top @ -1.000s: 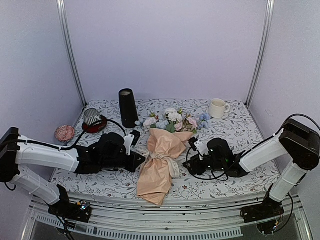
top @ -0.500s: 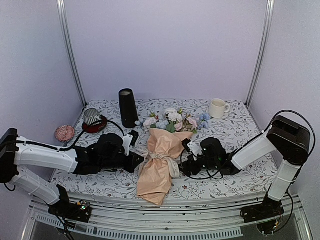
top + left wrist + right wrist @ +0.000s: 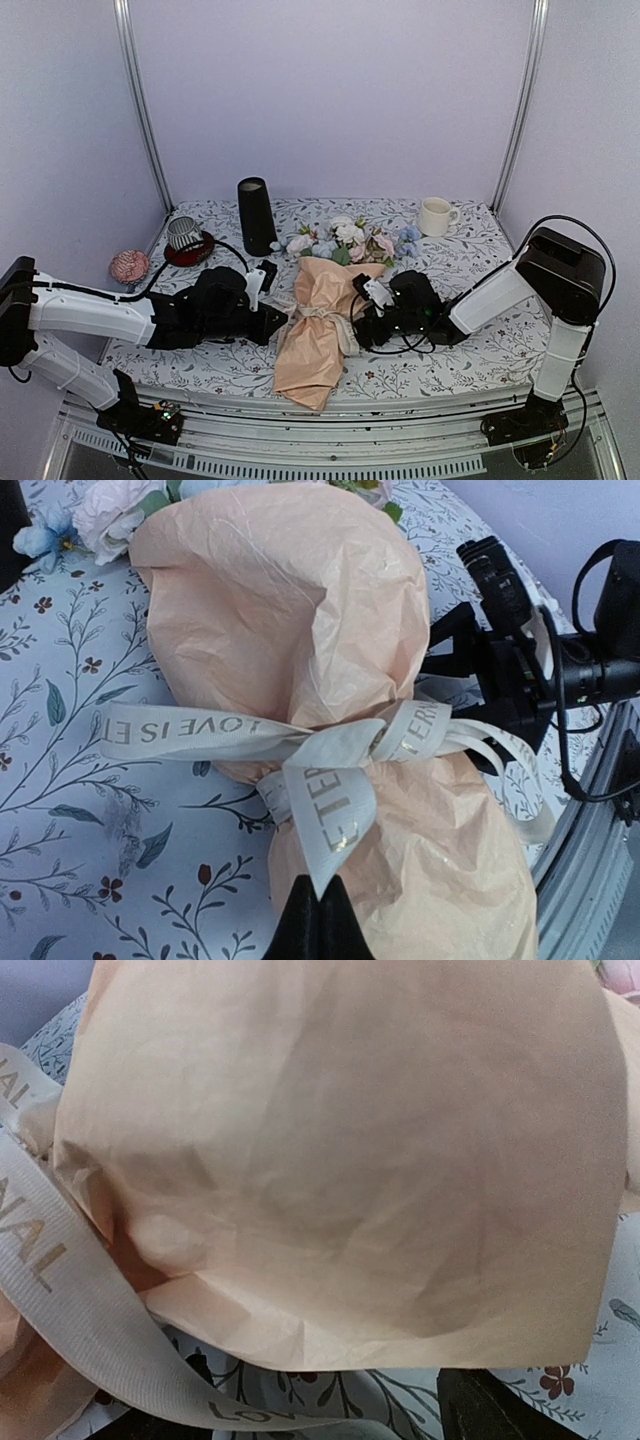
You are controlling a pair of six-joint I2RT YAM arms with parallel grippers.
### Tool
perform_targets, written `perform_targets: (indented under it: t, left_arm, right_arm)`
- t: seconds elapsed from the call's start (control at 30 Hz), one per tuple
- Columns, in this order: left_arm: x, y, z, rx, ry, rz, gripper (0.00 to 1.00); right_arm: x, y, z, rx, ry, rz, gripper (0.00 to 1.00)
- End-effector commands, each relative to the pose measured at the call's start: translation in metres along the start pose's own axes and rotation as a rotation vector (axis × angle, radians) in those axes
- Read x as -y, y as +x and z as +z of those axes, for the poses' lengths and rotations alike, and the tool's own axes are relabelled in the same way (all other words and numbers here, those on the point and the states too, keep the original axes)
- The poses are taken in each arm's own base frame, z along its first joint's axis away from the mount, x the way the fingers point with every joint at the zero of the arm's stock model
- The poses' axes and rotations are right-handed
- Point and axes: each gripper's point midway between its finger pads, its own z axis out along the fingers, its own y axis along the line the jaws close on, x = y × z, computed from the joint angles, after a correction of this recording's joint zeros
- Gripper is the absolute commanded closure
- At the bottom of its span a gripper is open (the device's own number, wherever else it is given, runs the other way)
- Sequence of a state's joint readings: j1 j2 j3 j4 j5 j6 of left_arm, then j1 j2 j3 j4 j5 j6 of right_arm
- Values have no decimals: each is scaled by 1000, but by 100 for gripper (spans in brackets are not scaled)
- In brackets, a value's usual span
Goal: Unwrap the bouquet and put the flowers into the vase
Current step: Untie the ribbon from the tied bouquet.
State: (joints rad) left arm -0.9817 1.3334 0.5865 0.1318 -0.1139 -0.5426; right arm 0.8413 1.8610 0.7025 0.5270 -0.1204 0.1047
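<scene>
The peach paper-wrapped bouquet (image 3: 320, 310) of pastel flowers lies flat, the tall matte black vase (image 3: 256, 215) just left of its blooms (image 3: 345, 238). The left gripper (image 3: 312, 925) is clenched at its cream ribbon tail (image 3: 335, 815) (pinched or not, unclear); the right gripper (image 3: 358, 312) gapes beside its knot (image 3: 385, 742). Better to pull the tail slowly, paper steadied.

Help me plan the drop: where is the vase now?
In the top view, the black vase stands upright at the far side of the table, left of centre, between the striped cup and the bouquet's flowers.
</scene>
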Motion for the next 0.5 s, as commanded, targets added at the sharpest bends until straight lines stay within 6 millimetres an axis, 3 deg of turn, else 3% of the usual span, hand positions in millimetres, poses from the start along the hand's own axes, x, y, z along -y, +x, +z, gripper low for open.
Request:
perform_targets:
  t: [0.0,0.13,0.2,0.33,0.4,0.47]
  left_arm:
    - [1,1,-1,-5,-10,10,100]
    - [1,-2,1,-6,-13,15,100]
    - [2,-2,2,-7,-14,18,100]
    - [3,-3,4,-8,-14,24,100]
    - [2,-2,4,-11,-16,26,100]
    - [2,-1,5,-14,-17,25,100]
  right_arm:
    - [2,11,10,-44,-3,0,23]
    - [4,14,12,-62,8,-3,28]
    - [4,16,12,-68,11,-5,35]
    - [1,19,14,-84,-7,-6,71]
    - [2,18,12,-78,-2,-5,82]
    - [3,16,7,-54,13,-3,86]
